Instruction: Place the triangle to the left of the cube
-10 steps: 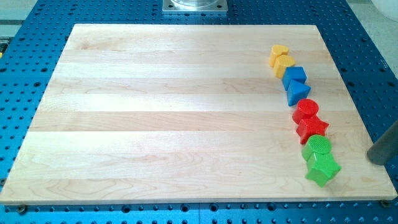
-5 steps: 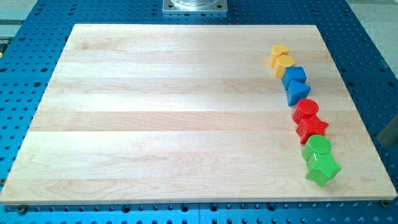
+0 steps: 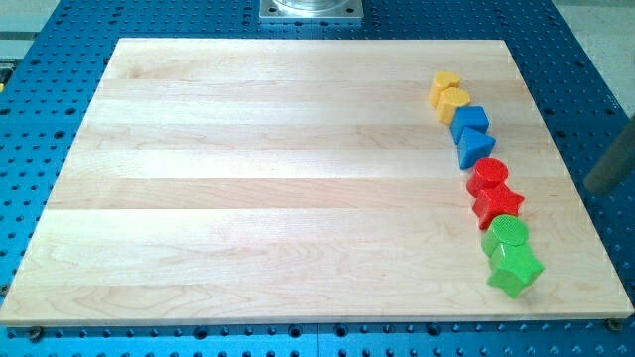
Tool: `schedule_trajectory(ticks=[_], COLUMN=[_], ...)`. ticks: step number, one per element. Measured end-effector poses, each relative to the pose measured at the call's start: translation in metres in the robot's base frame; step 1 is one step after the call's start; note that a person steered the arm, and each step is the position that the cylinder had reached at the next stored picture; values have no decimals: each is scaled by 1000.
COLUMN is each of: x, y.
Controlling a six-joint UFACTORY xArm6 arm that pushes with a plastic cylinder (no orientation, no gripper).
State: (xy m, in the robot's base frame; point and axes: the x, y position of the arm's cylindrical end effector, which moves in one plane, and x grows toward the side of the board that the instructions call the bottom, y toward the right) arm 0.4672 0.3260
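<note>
The blocks stand in a curved line down the board's right side. The blue triangle [image 3: 475, 147] touches the blue cube [image 3: 469, 121], just below it and slightly right. Above them are a yellow heart [image 3: 445, 82] and a second yellow block [image 3: 454, 102]. Below are a red cylinder [image 3: 488, 176], a red star [image 3: 496, 205], a green cylinder [image 3: 507, 235] and a green star [image 3: 515, 270]. My tip [image 3: 598, 187] is at the view's right edge, off the board, well right of the red cylinder and touching no block.
The wooden board [image 3: 278, 188] lies on a blue perforated table [image 3: 40, 119]. A grey metal mount [image 3: 311, 9] sits at the view's top centre.
The rod has moved up along the view's right edge, from level with the green blocks to level with the red cylinder. No block has moved.
</note>
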Motion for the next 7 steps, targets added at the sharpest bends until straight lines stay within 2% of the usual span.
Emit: schedule_trajectory(ticks=[2,5,6,7], x=[-33,-46,-27,-27], y=[-79,-191,-169,-211])
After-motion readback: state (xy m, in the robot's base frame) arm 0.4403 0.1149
